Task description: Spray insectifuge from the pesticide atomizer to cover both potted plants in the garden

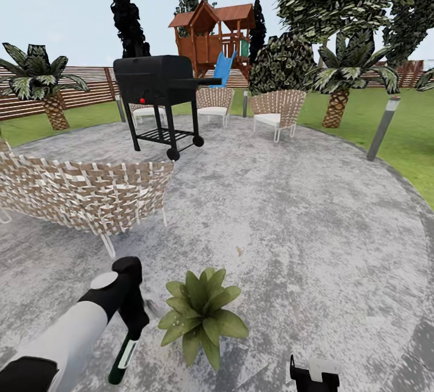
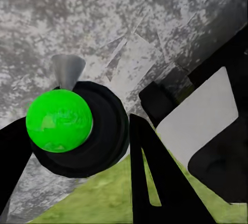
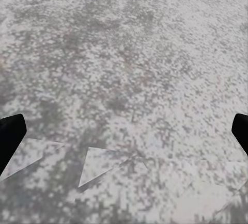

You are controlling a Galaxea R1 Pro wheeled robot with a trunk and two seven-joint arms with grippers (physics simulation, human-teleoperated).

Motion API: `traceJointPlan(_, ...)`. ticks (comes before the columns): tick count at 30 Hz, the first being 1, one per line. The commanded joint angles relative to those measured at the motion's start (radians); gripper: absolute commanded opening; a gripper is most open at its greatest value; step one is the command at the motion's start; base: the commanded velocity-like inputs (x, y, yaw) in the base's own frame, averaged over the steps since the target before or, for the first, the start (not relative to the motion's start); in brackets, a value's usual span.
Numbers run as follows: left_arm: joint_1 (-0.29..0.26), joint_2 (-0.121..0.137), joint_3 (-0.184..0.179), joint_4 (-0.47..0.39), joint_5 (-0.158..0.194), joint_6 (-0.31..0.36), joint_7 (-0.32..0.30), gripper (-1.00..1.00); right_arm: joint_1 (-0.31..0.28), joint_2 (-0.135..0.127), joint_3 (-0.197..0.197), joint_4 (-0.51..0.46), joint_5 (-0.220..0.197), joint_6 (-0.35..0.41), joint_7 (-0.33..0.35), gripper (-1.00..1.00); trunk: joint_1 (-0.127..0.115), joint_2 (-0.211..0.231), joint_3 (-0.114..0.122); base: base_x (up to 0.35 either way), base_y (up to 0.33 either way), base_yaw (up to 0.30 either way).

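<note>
One potted plant in view, w/ the atomizer in hand. Left claw was clamped on the pesticide atomizer, bottle hanging down from the fingers, dark green w/ white label strip, low over the patio and just beside the plant's leaves on the robot's left. In left wrist view the bottle showed end-on as a black round behind a bright green ball between the dark fingers. Right claw was spread apart, empty, fingertips at either edge of right wrist view over bare paving. Judgement: pickup done; spraying of this plant about due or under way, no mist visible, coverage can't tell. 2nd plant not located yet. Beyond: wicker sofa, black grill, chairs, palms, fence.
</note>
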State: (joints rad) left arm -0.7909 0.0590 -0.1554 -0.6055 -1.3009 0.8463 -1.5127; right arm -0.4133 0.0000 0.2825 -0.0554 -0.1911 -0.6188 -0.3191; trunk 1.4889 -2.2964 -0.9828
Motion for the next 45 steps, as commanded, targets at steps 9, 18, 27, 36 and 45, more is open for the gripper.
traceJointPlan(9, -0.094, -0.024, -0.148, -0.011, -0.118, 0.011, -0.058, -1.00, -0.001, 0.000, 0.009, 0.000, -0.008, -0.002, -0.004, 1.00, 0.000, 0.000, -0.001, 0.000, 0.000, 0.000)
traceJointPlan(18, -0.104, -0.019, -0.148, -0.006, -0.119, 0.008, -0.058, -1.00, -0.001, -0.002, 0.009, 0.000, -0.006, -0.002, -0.005, 1.00, 0.000, 0.000, -0.001, 0.043, 0.026, 0.000)
traceJointPlan(27, -0.041, -0.021, -0.182, 0.007, -0.117, 0.007, -0.058, -1.00, 0.000, -0.017, 0.009, 0.000, -0.005, -0.002, -0.005, 1.00, 0.000, 0.000, -0.001, 0.050, 0.027, 0.000)
traceJointPlan(36, -0.019, -0.012, -0.188, 0.012, -0.118, 0.008, -0.058, -1.00, 0.000, -0.012, 0.009, -0.001, -0.008, -0.002, -0.006, 1.00, 0.000, 0.000, -0.001, 0.000, 0.000, -0.066)
traceJointPlan(45, -0.001, 0.025, -0.181, 0.034, -0.114, 0.012, -0.058, -1.00, 0.001, -0.014, 0.009, 0.000, -0.008, -0.002, -0.006, 1.00, 0.000, 0.000, -0.001, 0.000, 0.000, -0.077)
